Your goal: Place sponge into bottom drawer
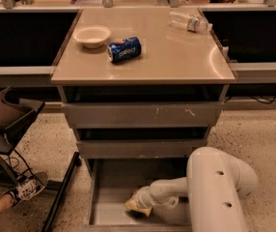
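Note:
The bottom drawer [104,197] of the grey cabinet is pulled open, showing its smooth grey floor. My white arm reaches down into it from the right. My gripper [139,200] is low inside the drawer, near the front left of the floor. The yellow sponge [139,210] shows as a yellow edge right under the cream gripper pads, at or just above the drawer floor. Whether it rests on the floor I cannot tell.
The two upper drawers [143,115] are closed; the top one has scratch marks. On the cabinet top lie a blue soda can [124,50], a white bowl [92,35] and a clear plastic bottle [188,21]. A black chair base [12,124] and a person's shoe [27,186] are at the left.

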You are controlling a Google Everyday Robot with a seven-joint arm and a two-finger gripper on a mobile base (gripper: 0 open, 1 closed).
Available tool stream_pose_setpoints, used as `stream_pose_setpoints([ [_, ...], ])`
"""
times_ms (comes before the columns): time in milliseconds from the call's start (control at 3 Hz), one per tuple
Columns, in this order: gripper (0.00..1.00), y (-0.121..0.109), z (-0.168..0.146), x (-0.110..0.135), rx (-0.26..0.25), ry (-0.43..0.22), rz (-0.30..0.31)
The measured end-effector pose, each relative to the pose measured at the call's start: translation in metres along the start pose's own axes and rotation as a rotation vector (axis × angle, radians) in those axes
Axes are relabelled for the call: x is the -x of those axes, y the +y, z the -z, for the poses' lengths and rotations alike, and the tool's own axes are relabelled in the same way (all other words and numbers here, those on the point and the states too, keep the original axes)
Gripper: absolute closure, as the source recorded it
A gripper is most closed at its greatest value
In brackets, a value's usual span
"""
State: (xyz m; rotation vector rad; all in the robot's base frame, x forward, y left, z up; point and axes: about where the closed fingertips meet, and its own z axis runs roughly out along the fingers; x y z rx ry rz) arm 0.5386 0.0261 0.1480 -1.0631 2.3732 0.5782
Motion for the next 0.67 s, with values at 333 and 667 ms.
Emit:
stream_pose_setpoints([
  [333,0.0,0.0,0.0,0.0,0.0,0.0,0.0],
  [667,0.0,0.0,0.0,0.0,0.0,0.0,0.0],
])
